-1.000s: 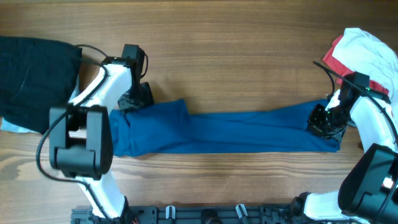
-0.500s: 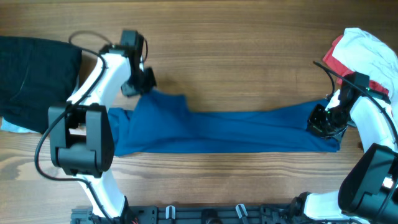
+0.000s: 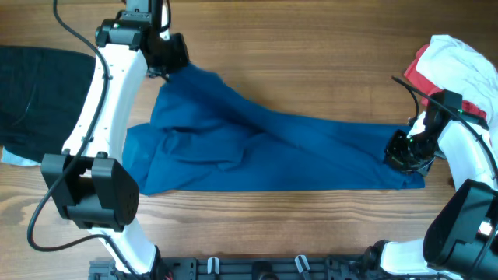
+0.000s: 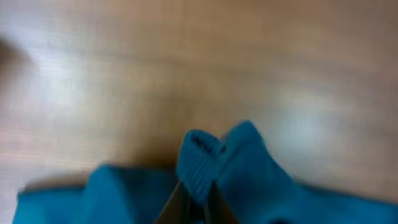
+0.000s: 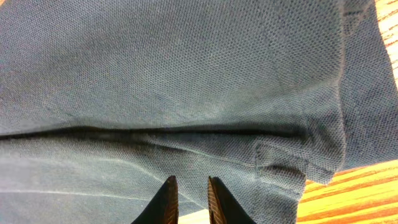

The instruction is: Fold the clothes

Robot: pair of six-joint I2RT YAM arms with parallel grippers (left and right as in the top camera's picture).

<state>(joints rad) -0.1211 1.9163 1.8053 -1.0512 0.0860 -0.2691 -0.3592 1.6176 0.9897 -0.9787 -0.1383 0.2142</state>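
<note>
Risks losing the blue shirt (image 3: 257,148): holds only a thin pinch of corner in the clenched left pincer (image 3: 173,64), tugs against the far end, may slip. Sprawls across the worktop (image 3: 311,47), rises leftward into that pincer, lies under the right pincer (image 3: 405,149) at the other end; cannot tell whether clamped there

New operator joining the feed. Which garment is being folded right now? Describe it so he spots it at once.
On the wooden table, find the blue shirt stretched across the middle, from the left gripper pinching its far corner to the right gripper at its other end. It is the only blue piece; the black garment lies at the left edge, the white-and-red pile at the right.
</note>
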